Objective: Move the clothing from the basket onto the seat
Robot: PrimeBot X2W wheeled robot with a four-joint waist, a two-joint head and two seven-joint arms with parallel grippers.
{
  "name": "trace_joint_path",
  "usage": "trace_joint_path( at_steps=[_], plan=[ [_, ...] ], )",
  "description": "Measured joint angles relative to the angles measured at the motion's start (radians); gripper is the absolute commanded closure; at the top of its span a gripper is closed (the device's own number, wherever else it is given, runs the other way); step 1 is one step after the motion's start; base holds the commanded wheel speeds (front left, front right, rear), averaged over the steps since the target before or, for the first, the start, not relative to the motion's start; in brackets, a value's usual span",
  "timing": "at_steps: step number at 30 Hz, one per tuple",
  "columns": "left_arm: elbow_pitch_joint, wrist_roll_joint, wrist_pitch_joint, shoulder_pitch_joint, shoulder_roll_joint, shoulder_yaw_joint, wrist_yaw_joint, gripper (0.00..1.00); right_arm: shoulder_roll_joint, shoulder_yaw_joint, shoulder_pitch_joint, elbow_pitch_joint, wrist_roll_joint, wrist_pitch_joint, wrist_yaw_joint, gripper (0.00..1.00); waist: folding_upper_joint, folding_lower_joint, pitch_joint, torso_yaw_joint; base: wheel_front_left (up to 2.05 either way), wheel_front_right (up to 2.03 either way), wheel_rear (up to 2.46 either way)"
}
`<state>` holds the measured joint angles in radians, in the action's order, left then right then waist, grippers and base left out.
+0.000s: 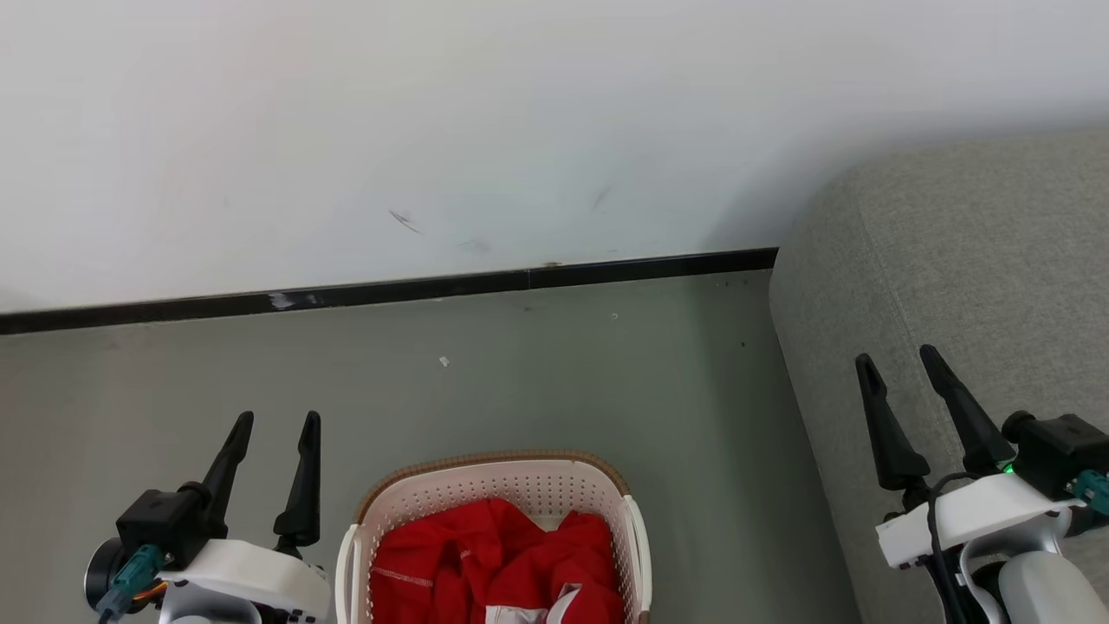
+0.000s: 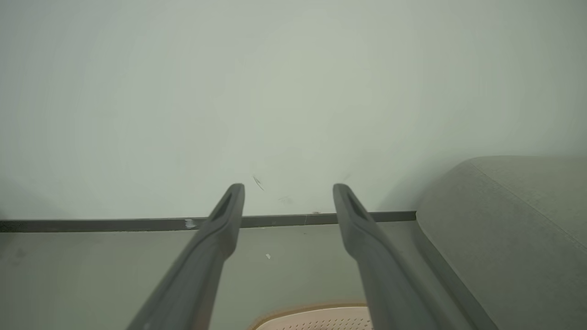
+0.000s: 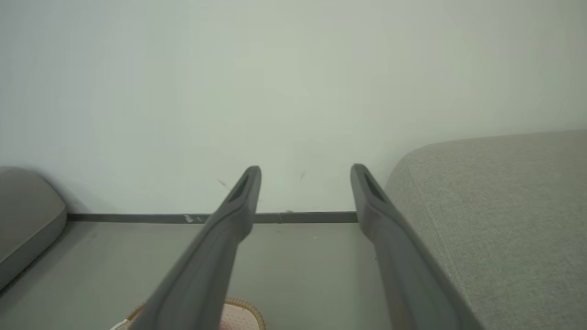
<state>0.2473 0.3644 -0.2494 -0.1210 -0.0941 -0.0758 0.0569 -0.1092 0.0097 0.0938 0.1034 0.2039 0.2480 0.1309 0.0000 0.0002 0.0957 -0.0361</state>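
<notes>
Red clothing (image 1: 494,559) with white trim lies crumpled in the cream-white basket (image 1: 537,481), which stands on the floor at the bottom middle of the head view. The grey seat (image 1: 953,277) fills the right side. My left gripper (image 1: 279,426) hangs open to the left of the basket, nothing between its fingers. My right gripper (image 1: 897,362) is open in front of the seat, empty. The basket rim (image 2: 316,314) shows between the left fingers (image 2: 224,215). In the right wrist view the seat (image 3: 495,206) is at right and a bit of the basket (image 3: 240,316) at the bottom.
A white wall (image 1: 433,130) with a dark skirting board (image 1: 390,290) runs behind the grey floor (image 1: 563,381). Another grey cushioned edge (image 3: 23,220) shows at the far left of the right wrist view.
</notes>
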Motion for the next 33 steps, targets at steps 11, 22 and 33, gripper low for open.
trace_joint_path(
  at_steps=[11,22,33],
  plan=[
    [0.015,0.0,0.0,-0.036,0.0,-0.011,0.009,0.0,-0.001,0.016,0.044,-0.011,0.0,0.0,0.0,0.0,0.0,0.0,0.074,-0.02,0.0,0.0,0.0],
    [0.049,0.001,0.012,-0.068,0.001,-0.045,0.027,0.0,0.013,0.023,0.076,-0.021,0.0,0.0,0.0,0.0,0.0,0.0,0.156,-0.04,0.0,0.0,0.0],
    [0.096,0.0,0.038,-0.133,0.002,-0.084,0.043,0.0,0.021,0.02,0.14,-0.036,0.0,0.0,0.0,0.0,0.0,0.0,0.245,-0.062,0.0,0.0,0.0]
  ],
)
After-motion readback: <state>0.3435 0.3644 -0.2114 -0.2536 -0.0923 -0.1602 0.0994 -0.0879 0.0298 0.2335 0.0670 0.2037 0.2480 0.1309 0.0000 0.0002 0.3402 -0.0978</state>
